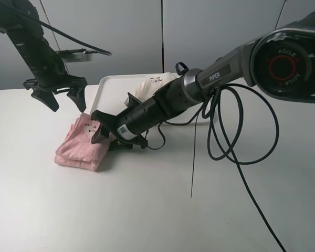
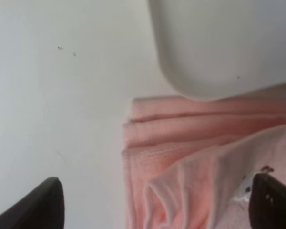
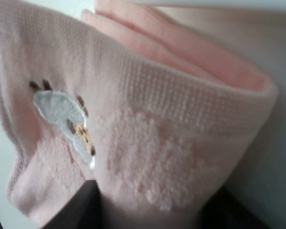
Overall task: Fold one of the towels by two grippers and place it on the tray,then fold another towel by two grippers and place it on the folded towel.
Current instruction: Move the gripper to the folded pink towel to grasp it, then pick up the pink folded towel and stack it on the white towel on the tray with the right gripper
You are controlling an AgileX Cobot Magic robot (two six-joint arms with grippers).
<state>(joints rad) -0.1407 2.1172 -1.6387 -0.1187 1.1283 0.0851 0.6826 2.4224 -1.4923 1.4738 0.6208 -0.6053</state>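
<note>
Two towels appear in the high view. The pink towel [image 1: 84, 144], folded into several layers, lies on the white table [image 1: 147, 210] just in front of the near left corner of the white tray [image 1: 107, 89]. A cream towel [image 1: 155, 83] rests inside that tray, toward its back.

My right gripper [image 1: 102, 131] reaches across the middle of the table from the right and meets the pink towel at its right edge. In my right wrist view the towel fills nearly the whole field: a folded edge of terry cloth with a small white embroidered patch [image 3: 69, 119] rises between my dark fingertips [image 3: 81, 205], which sit on either side of it. My right jaws are closing on this fold of the pink towel.

My left gripper [image 1: 63, 95] hangs above the table behind the pink towel and left of the tray, not touching either. Its jaws stand spread apart and hold nothing. In my left wrist view the two dark fingertips [image 2: 38, 205] show at opposite lower corners, with the stacked pink layers [image 2: 181, 138] and the tray's rounded corner [image 2: 200, 81] lying between and beyond them.

A black cable [image 1: 236, 136] loops from my right arm down onto the table.
</note>
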